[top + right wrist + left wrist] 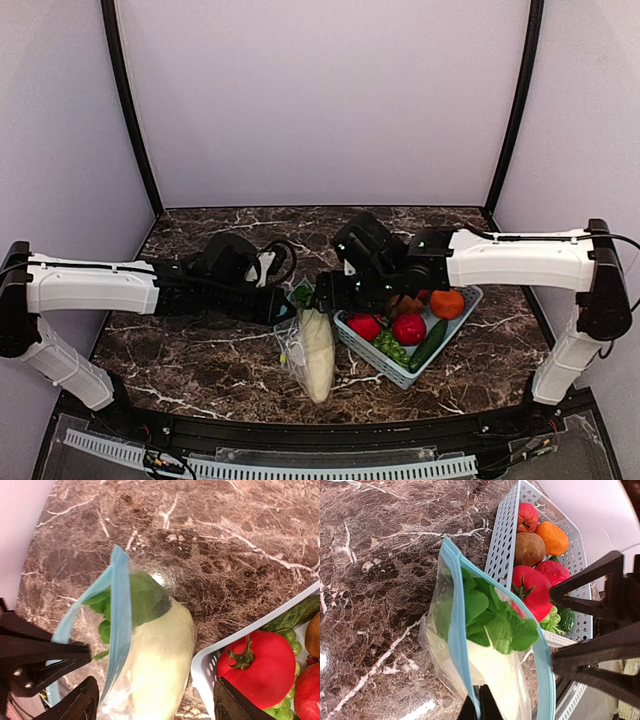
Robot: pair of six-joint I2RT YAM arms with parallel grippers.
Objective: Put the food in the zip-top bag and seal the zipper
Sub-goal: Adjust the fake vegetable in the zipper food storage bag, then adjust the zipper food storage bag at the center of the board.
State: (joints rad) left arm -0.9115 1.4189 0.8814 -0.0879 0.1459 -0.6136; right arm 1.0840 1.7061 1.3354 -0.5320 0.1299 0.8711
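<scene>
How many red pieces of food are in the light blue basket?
3. In the basket: a stemmed tomato at the end nearest the bag, a second red piece beside it, a third red piece by the orange. Others may be hidden.

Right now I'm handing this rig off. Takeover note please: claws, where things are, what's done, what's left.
Left claw: shut on the zipper lip, holding the mouth of the zip-top bag open.
Right claw: open, empty, at the bag mouth.
Done: the white radish, green leaves up, is inside the bag.
Left: the red pieces, orange, brown piece, cucumber and green grapes sit in the blue basket beside the bag. Bag them, then press the open zipper shut.
</scene>
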